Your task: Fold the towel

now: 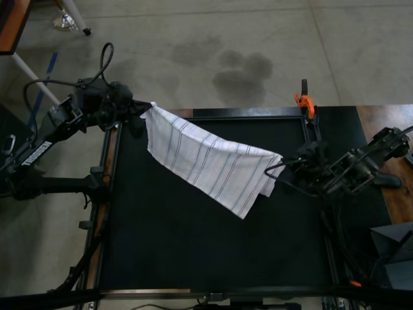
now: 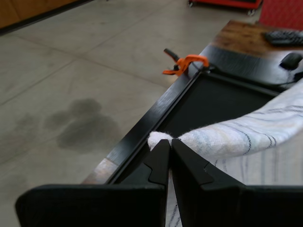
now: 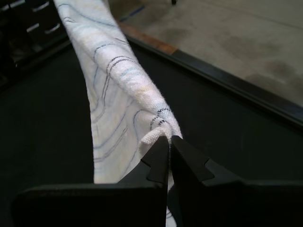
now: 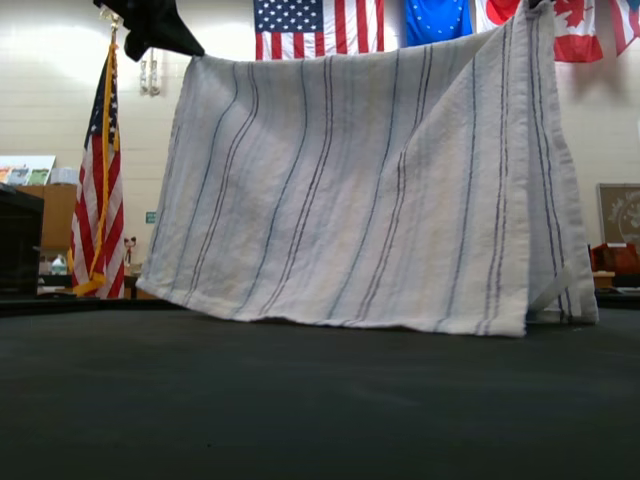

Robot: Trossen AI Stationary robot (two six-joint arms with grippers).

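The towel (image 1: 210, 161), white with thin grey-blue stripes, hangs stretched in the air between both arms above the black table (image 1: 193, 252). My left gripper (image 1: 143, 108) is shut on its corner at the top view's upper left; the wrist view shows the white tip (image 2: 160, 138) pinched between the closed fingers. On the top view's right, my right gripper (image 1: 279, 169) is shut on the opposite top corner (image 3: 156, 137). In the exterior view the towel (image 4: 370, 180) hangs like a curtain, its lower edge touching the tabletop.
An orange clamp (image 1: 304, 102) grips the table's far edge, also seen in the left wrist view as the clamp (image 2: 184, 63). A wooden side surface with a keyboard (image 2: 284, 37) and a mouse (image 2: 291, 59) lies past the table. Concrete floor surrounds the table.
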